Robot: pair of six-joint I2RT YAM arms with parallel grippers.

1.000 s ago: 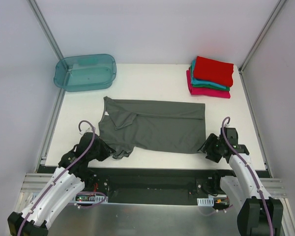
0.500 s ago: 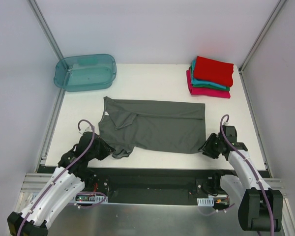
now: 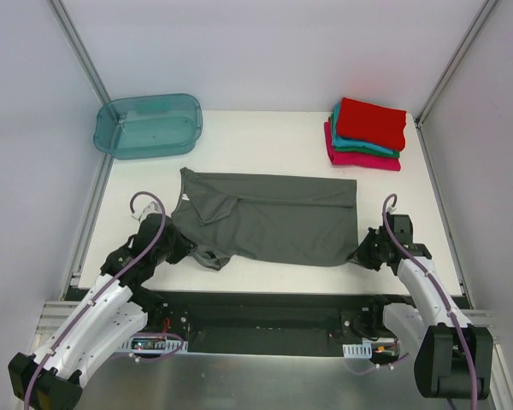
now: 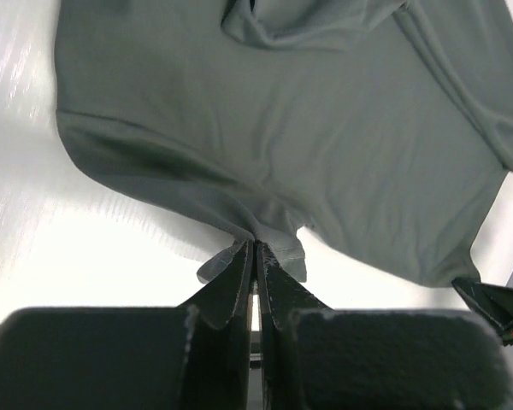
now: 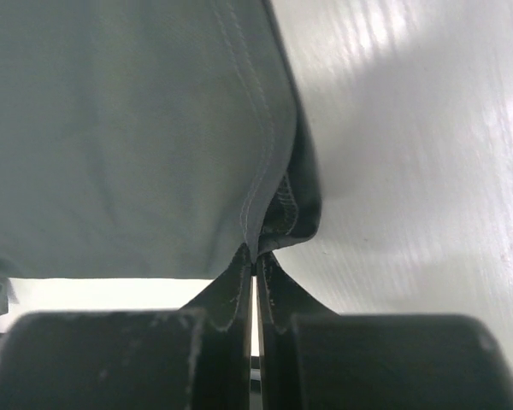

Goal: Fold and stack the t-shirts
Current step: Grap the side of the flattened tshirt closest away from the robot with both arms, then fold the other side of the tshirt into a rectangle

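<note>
Right tool (image 5: pixel 255 254) has clamped the grey t-shirt (image 3: pixel 274 218) corner while left tool (image 4: pixel 255 252) pinches its sleeve.

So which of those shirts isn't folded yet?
The dark grey t-shirt, lying spread out mid-table. The red, teal and pink ones sit folded in a stack.

Surface (image 3: pixel 265 141): white, rectangular, glossy in both wrist views.
Tub (image 3: pixel 148 125): translucent teal, rounded corners, open side up, at the far-left corner of the surface, its left end over the edge.
Rails: metal, one slanting up the left wall (image 3: pixel 79 53), one up the right (image 3: pixel 460 60).
Walls: plain white.
Black strip (image 3: pixel 265 309) along the near edge.
</note>
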